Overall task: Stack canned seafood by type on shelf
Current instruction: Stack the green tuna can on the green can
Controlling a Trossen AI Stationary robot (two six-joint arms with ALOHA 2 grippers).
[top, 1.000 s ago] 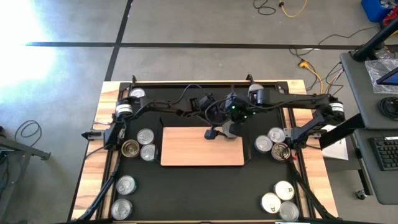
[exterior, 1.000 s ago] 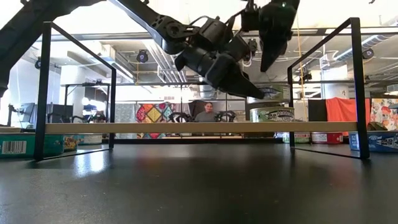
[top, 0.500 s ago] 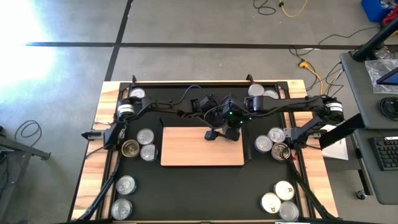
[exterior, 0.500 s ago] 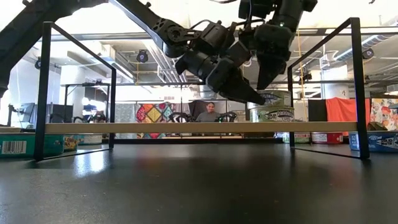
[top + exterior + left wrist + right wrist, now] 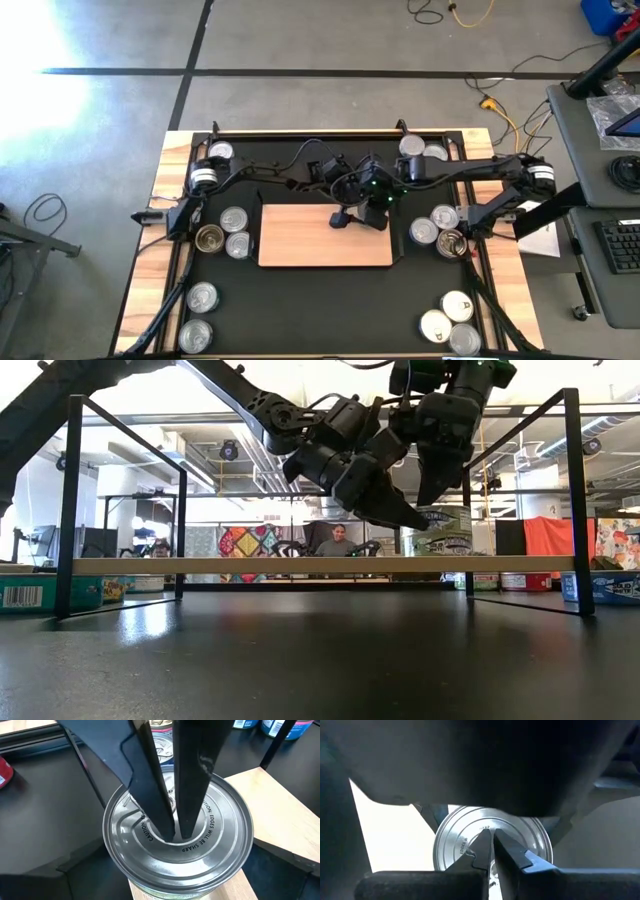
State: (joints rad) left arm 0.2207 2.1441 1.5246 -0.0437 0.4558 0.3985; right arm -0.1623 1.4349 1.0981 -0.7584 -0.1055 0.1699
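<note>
Right end effector (image 5: 492,851) pinched narrow, tips pressing shiny silver round tin (image 5: 177,842), steadying it on light-wood shelf (image 5: 300,245) at frame centre; left end effector (image 5: 400,515) also pinched narrow, tips on same tin.

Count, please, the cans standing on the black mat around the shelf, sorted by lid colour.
Silver-topped cans on the black mat: 12
Gold-topped cans: 2
Total: 14

cans left of the shelf (image 5: 300,245): 6
cans right of shelf: 8
cans on shelf: 2
shelves: 1
arms: 2
</note>
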